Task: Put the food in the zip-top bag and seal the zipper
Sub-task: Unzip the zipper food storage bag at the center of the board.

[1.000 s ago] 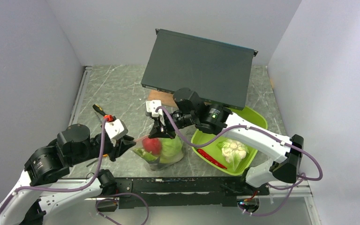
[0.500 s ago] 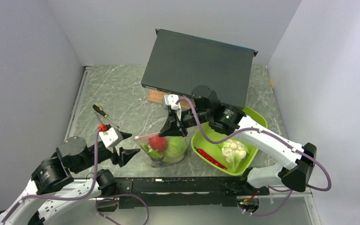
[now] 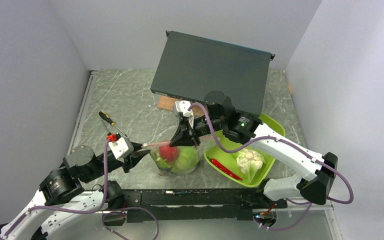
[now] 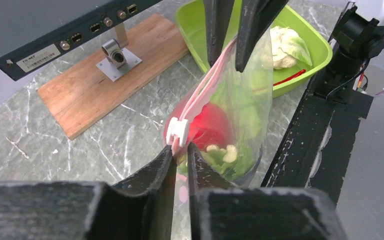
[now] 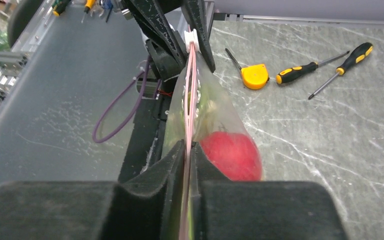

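The clear zip-top bag (image 3: 176,159) stands on the table, holding a red tomato (image 3: 167,153), green cabbage (image 3: 185,157) and green stalks (image 4: 220,155). Its pink zipper (image 3: 162,145) is stretched taut between both grippers. My left gripper (image 3: 141,149) is closing on the zipper's left end, just under the white slider (image 4: 177,132). My right gripper (image 3: 187,141) is shut on the zipper's middle; the strip (image 5: 190,100) runs between its pads. White cauliflower (image 3: 250,159) and a red chili (image 3: 226,169) lie in the lime-green tray (image 3: 270,124).
A dark flat box (image 3: 212,72) stands tilted on a wooden board (image 3: 171,104) behind the bag. A yellow-handled screwdriver (image 3: 110,121) lies at the left; one more (image 5: 305,70) and a yellow tape measure (image 5: 255,77) show in the right wrist view. A black rail (image 3: 190,197) runs along the near edge.
My right gripper slid right along the zipper to the bag's middle. My left gripper drew back open, then moved in and began to close on the zipper's left end.
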You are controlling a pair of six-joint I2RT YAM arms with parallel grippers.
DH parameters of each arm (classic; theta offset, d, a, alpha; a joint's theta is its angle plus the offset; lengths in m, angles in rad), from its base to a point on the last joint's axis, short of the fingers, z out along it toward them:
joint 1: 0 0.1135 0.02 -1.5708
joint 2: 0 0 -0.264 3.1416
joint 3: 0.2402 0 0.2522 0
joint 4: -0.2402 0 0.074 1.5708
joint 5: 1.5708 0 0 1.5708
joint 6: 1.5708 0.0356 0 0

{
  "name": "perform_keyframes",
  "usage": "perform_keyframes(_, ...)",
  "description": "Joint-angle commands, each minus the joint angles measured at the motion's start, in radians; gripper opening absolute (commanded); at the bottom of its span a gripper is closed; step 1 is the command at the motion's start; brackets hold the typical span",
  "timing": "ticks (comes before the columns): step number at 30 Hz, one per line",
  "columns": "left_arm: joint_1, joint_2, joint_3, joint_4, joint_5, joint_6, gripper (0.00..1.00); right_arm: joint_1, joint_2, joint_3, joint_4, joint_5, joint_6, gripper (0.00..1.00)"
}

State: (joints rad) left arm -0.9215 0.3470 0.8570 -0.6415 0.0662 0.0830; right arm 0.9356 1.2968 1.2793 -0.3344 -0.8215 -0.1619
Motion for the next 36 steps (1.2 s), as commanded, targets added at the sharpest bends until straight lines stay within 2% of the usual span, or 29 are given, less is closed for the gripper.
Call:
perform_keyframes(1, 0.003, 0.009, 0.015, 0.053, 0.034, 0.012, 0.11, 0.012, 0.009, 0.054, 0.074, -0.004, 0.013, 0.39)
perform_keyframes(3, 0.003, 0.012, 0.021, 0.045, 0.043, 0.01, 0.06, 0.034, 0.021, 0.071, 0.089, 0.015, 0.017, 0.52)
perform_keyframes(5, 0.004, 0.015, 0.026, 0.042, 0.05, 0.008, 0.03, 0.062, 0.04, 0.096, 0.094, 0.049, 0.013, 0.56)
perform_keyframes(7, 0.004, 0.015, 0.027, 0.042, 0.058, 0.005, 0.0, 0.092, 0.065, 0.127, 0.087, 0.07, 0.004, 0.57)
perform_keyframes(11, 0.003, 0.01, 0.018, 0.047, 0.071, 0.002, 0.0, 0.132, 0.101, 0.16, 0.106, 0.123, 0.0, 0.58)
perform_keyframes(17, 0.004, 0.012, 0.019, 0.042, 0.088, 0.004, 0.0, 0.165, 0.142, 0.202, 0.105, 0.126, -0.024, 0.55)
perform_keyframes(22, 0.003, 0.012, 0.026, 0.032, 0.087, 0.009, 0.0, 0.184, 0.177, 0.238, 0.067, 0.14, -0.061, 0.41)
perform_keyframes(26, 0.003, 0.012, 0.025, 0.031, 0.086, 0.008, 0.0, 0.186, 0.173, 0.229, 0.076, 0.145, -0.066, 0.39)
perform_keyframes(30, 0.004, 0.01, 0.022, 0.027, 0.085, 0.006, 0.0, 0.186, 0.178, 0.23, 0.077, 0.136, -0.064, 0.26)
perform_keyframes(33, 0.004, 0.004, 0.021, 0.027, 0.084, 0.0, 0.0, 0.186, 0.18, 0.23, 0.081, 0.134, -0.064, 0.22)
perform_keyframes(36, 0.004, -0.006, 0.022, 0.027, 0.067, -0.012, 0.0, 0.185, 0.185, 0.237, 0.077, 0.126, -0.065, 0.03)
